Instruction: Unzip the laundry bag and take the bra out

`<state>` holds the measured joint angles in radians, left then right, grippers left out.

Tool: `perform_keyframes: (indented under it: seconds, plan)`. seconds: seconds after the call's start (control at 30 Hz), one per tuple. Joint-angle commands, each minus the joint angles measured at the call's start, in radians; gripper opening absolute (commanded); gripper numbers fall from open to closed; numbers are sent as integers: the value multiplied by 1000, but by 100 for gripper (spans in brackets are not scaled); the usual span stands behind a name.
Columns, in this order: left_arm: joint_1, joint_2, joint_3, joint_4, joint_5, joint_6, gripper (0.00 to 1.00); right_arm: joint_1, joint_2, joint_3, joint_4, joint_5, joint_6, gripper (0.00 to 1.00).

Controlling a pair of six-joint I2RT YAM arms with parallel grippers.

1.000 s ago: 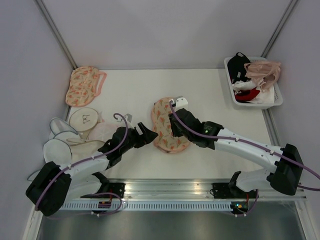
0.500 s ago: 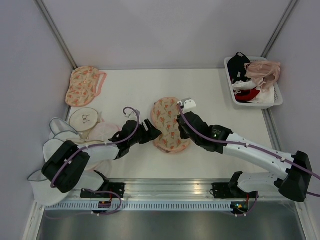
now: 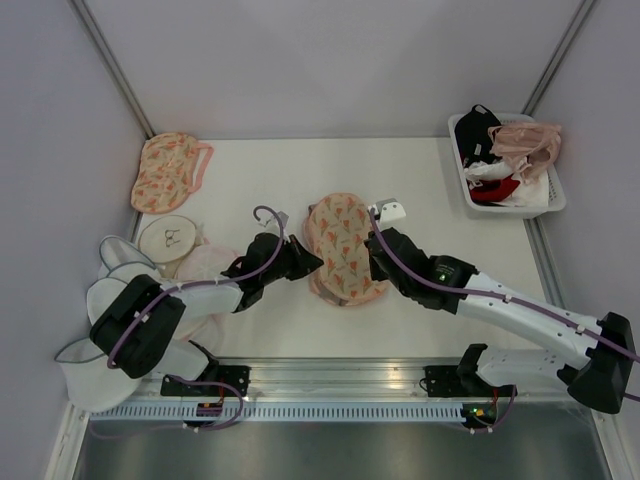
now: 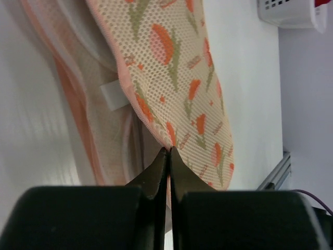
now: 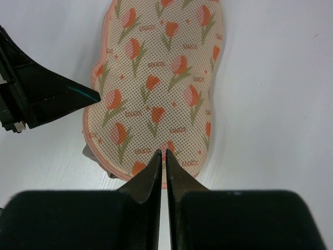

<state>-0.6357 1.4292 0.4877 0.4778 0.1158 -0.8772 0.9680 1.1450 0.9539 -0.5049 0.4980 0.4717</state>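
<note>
- The laundry bag (image 3: 342,248) lay flat near the middle of the counter (image 3: 400,170), between the two claws.
- The left claw (image 3: 318,262) was closed on the pink-trimmed edge of the bag's left side, its fingertips (image 4: 162,156) meeting on the fabric.
- The right claw (image 3: 372,268) was fully shut, its tips hanging above the printed cloth at the bag's near end.
- A grey-brown scrap (image 5: 88,152) poked out under the bag's rim; we could not tell whether it was the bra.
- We counted two floral pouches: the one being held and a second pouch (image 3: 168,170) well apart in the far left corner.
- White round mesh bags (image 3: 170,238) were stacked at the left edge, overlapping, with the left arm lying across some, so we could not count them.
- One white basket (image 3: 556,205) stood in the far right corner, holding a black garment (image 3: 472,128), a pale pink one (image 3: 525,140) and a red one (image 3: 492,190).
</note>
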Motion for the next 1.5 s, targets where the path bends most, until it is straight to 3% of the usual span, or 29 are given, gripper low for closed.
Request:
perform_keyframes:
  seconds: [0.0, 0.17, 0.3, 0.47, 0.6, 0.77, 0.8, 0.83, 0.9, 0.97, 1.07, 1.17, 1.2, 1.27, 1.47]
  plan:
    - [-1, 7, 49, 106, 103, 9, 2, -5, -62, -13, -21, 57, 24, 9]
    - [-21, 86, 202, 131, 222, 38, 2, -8, -120, -26, -47, 83, 36, 9]
    - [-56, 247, 379, 62, 297, 70, 2, -8, -165, -35, -70, 97, 41, 9]
    - [-100, 440, 656, -30, 402, 115, 2, -9, -214, -53, -95, 109, 53, 9]
    - [-134, 612, 964, -189, 484, 171, 2, -9, -251, -70, -126, 128, 71, 10]
    - [-179, 819, 1210, -321, 573, 201, 2, -11, -300, -78, -156, 145, 91, 9]
    - [-182, 841, 1264, -323, 588, 201, 7, -11, -301, -79, -159, 148, 96, 10]
    - [-183, 861, 1291, -330, 596, 196, 39, -11, -307, -80, -164, 149, 97, 10]
    - [-183, 915, 1363, -392, 584, 204, 65, -11, -315, -80, -173, 148, 102, 10]
    - [-182, 898, 1358, -406, 521, 219, 71, -11, -327, -81, -181, 146, 102, 12]
    - [-159, 806, 1223, -354, 391, 231, 75, -11, -343, -87, -181, 137, 99, 14]
    - [-109, 613, 938, -246, 226, 190, 82, -11, -340, -90, -178, 120, 91, 25]
    - [-96, 517, 889, -234, 176, 185, 88, -11, -338, -92, -176, 117, 84, 29]
    - [-70, 412, 753, -229, 58, 190, 91, -11, -332, -99, -150, 88, 67, 36]
    - [-22, 26, 433, -170, -97, 170, 99, -12, -258, -113, -57, 24, -2, 45]
